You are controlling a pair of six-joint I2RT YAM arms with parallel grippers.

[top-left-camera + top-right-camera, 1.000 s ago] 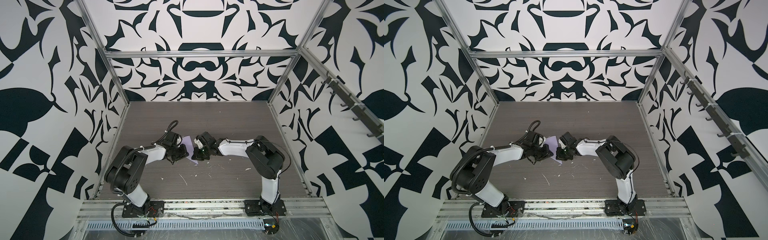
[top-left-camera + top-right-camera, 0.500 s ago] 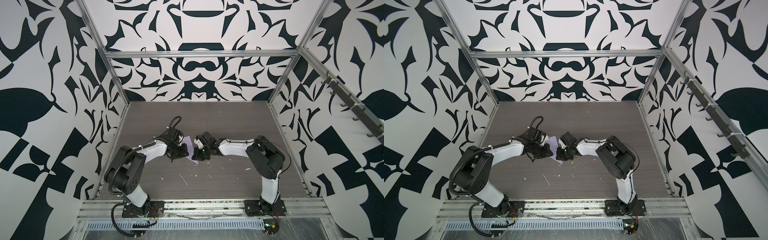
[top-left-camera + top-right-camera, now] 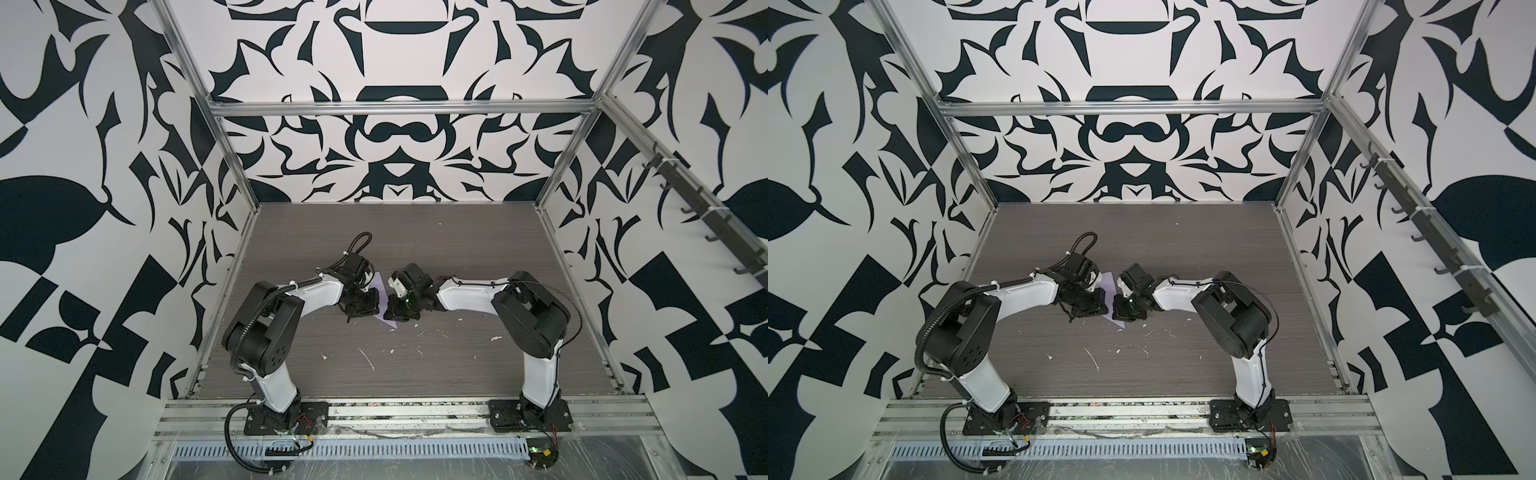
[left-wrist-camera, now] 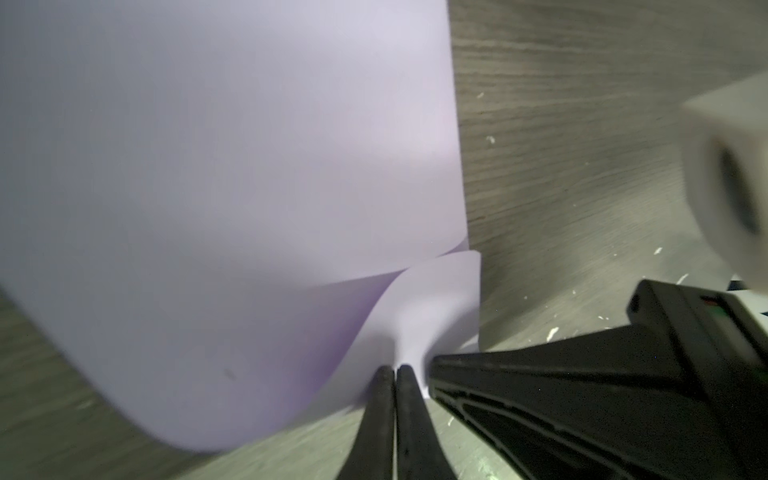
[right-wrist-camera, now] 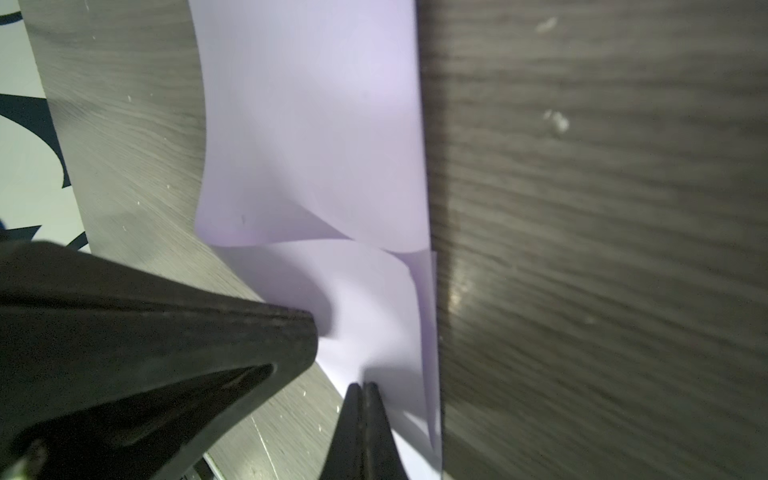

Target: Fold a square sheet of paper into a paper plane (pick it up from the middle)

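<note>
Paper sheet (image 4: 249, 166) under left gripper (image 4: 395, 368) and right gripper (image 5: 360, 384)

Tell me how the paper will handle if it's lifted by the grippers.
Likely floppy: the paper curls in soft bends away from where the left gripper presses on it. Probably very light: a fingertip press by the right gripper seems enough to hold a flap down. It may crease easily: its layers bow loosely above the table.

Left arm (image 3: 309, 296) and right arm (image 3: 467, 296): white shells, black joints, black base plates (image 3: 316, 415). A ribbed black cable (image 3: 258, 311) runs along the left. Left gripper (image 4: 393, 370) and right gripper (image 5: 361, 387): black, tapered.
</note>
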